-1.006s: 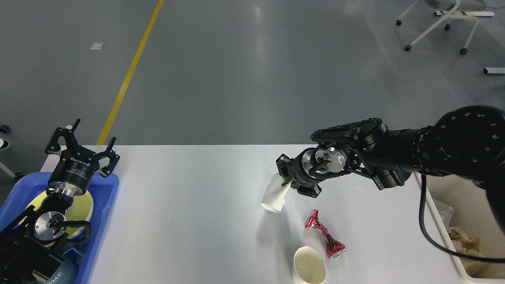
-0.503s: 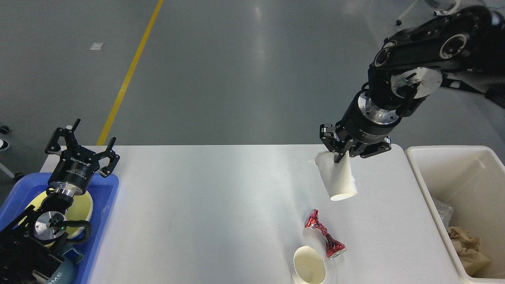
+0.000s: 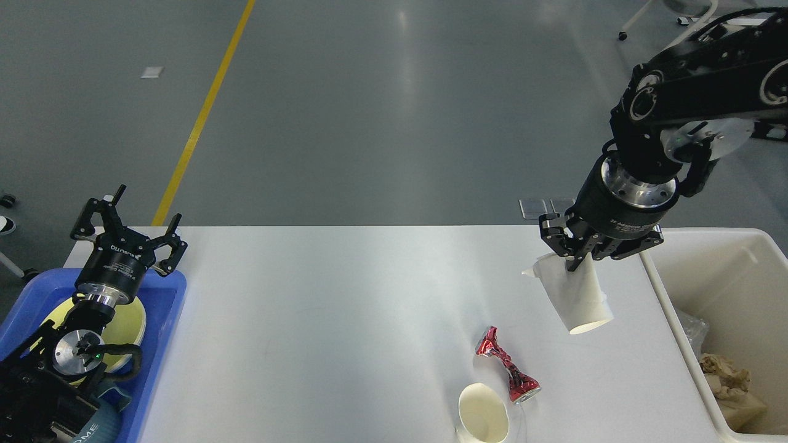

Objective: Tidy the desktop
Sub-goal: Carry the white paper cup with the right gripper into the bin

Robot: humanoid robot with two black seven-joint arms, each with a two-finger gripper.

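The white desktop point(image 3: 320, 320) fills the lower middle of the head view. My right gripper point(image 3: 575, 261) is shut on the rim of a white paper cup point(image 3: 578, 298) and holds it above the desktop's right end, mouth up, close to the cream bin point(image 3: 732, 246). A crushed red can point(image 3: 508, 369) and a second paper cup point(image 3: 483, 415) lie on the desktop near the front edge. My left gripper point(image 3: 126, 212) is open and empty, pointing level over the blue tray point(image 3: 169, 307).
The cream bin at the right holds crumpled paper point(image 3: 729, 381) and clear plastic. The blue tray at the left holds a pale yellow plate point(image 3: 126, 323). Grey floor with a yellow line point(image 3: 203, 111) lies beyond the desktop; a chair base point(image 3: 689, 37) stands far right.
My right arm has lifted the white paper cup off the desktop and carried it right, from the middle toward the cream bin. The left arm has not moved.
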